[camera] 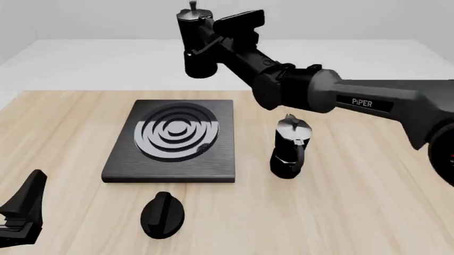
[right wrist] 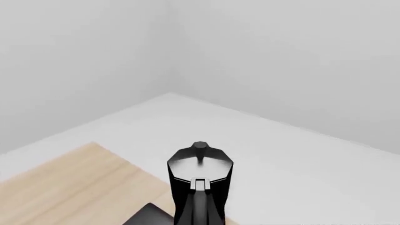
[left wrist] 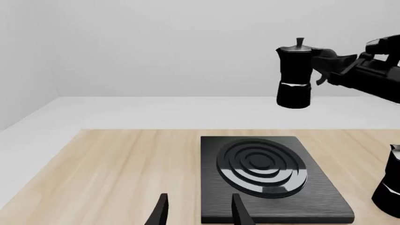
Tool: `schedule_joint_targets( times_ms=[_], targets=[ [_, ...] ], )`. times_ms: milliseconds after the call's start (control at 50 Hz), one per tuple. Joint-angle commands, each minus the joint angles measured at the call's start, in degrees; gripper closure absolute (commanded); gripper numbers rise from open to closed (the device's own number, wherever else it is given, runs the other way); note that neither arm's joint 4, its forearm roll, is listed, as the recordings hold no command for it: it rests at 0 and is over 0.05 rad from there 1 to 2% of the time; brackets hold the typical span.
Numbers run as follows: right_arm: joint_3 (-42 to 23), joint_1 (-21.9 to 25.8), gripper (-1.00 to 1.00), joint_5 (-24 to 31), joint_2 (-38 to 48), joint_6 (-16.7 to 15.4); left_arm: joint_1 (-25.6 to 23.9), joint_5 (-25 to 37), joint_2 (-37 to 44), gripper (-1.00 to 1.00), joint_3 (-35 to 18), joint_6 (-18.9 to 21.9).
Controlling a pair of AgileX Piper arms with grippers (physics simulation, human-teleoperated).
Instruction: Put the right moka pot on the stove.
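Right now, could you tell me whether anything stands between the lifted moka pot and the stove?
Nothing visible does: the right moka pot hangs above the stove, whose burner rings are bare.

I am working at a light wooden worktop; pale grey floor and plain white walls are surrounding it.

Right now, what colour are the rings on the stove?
Silvery-grey rings on the black stove, clearest in the front view.
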Motion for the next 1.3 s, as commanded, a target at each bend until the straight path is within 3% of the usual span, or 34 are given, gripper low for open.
schedule_joint_targets(
  times_ms=[20, 160, 260, 380, 1040, 1060, 1240, 1300],
  targets=[
    [-9.23, 0.11, 1.00, 0.33, 6.69, 1.34, 0.01, 0.00, 0.01, -1.00, 0.00, 0.00],
    [-11.82, -0.35, 1.00, 0.00, 9.71, 2.18, -0.01, 0.00, -0.01, -1.00, 0.00, 0.01],
    [-14.13, -1.28, 1.00, -0.44, 12.41, 4.53, 0.01, 0.00, 0.02, -1.00, 0.00, -0.01],
    [-17.21, -0.18, 1.00, 0.91, 14.42, 3.98, 0.00, 0.00, -0.02, -1.00, 0.00, -0.01],
    [-16.80, 0.82, 1.00, -1.18, 17.66, 6.94, -0.19, -0.23, 0.21, -1.00, 0.04, -0.03],
    [-16.08, 1.34, 1.00, -1.76, 17.56, 7.34, 1.73, -1.94, 2.66, -1.00, 0.13, -0.21],
    [-15.00, 2.06, 1.00, -1.98, 17.03, 7.10, 1.80, -0.80, 0.77, -1.00, 0.03, -0.05],
    [-14.88, 1.92, 1.00, -2.18, 17.06, 7.50, -2.41, 0.31, -0.38, -1.00, -0.15, 0.04]
  ],
)
